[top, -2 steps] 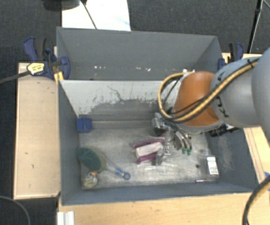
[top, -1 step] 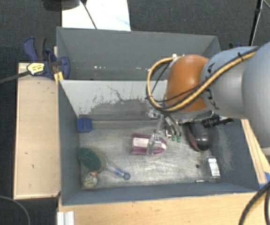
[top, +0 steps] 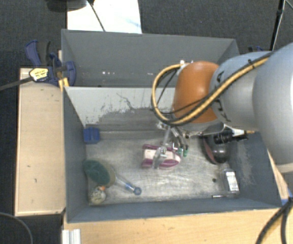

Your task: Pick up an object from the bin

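Note:
My gripper (top: 170, 150) is low in the middle of the bin, under the orange wrist cover. It is right on top of a purple and white thing (top: 155, 157) that lies on the bin floor, and it hides part of that thing's middle. To the right, close by, lies a black rounded thing with a red patch (top: 215, 150), partly under the arm.
A blue block (top: 91, 134) sits by the left wall. At the front left lie a green round-headed brush with a clear handle (top: 99, 172) and a yellowish ball (top: 97, 194). A small silver packet (top: 231, 181) lies at the front right. The arm covers the bin's right side.

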Controlling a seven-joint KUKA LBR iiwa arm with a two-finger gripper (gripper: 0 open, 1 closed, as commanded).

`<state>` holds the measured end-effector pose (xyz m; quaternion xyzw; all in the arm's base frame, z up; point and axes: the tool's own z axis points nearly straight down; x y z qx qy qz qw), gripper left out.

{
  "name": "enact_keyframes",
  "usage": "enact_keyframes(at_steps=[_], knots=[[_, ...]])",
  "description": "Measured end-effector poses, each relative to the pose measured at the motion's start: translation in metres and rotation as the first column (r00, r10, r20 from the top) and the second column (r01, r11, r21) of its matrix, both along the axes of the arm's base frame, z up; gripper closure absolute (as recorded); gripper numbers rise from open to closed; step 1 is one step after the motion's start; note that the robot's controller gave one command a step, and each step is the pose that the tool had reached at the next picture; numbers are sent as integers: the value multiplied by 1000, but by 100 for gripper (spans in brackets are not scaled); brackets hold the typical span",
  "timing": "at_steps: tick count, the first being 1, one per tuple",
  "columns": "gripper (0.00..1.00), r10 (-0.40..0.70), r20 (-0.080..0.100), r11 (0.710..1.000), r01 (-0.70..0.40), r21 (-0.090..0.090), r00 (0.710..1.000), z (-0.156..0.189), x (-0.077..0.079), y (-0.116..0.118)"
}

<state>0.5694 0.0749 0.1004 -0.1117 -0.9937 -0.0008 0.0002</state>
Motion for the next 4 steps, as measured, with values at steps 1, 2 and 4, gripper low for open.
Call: enact_keyframes(at_steps=[1,2,4], knots=[[0,-31,-1,1000,31,1,1000,-27,2,-11],[0,-23,2,1000,23,0,1000,-26,3,-10],[100,-11,6,1000,11,0,1000,25,4,-10]])
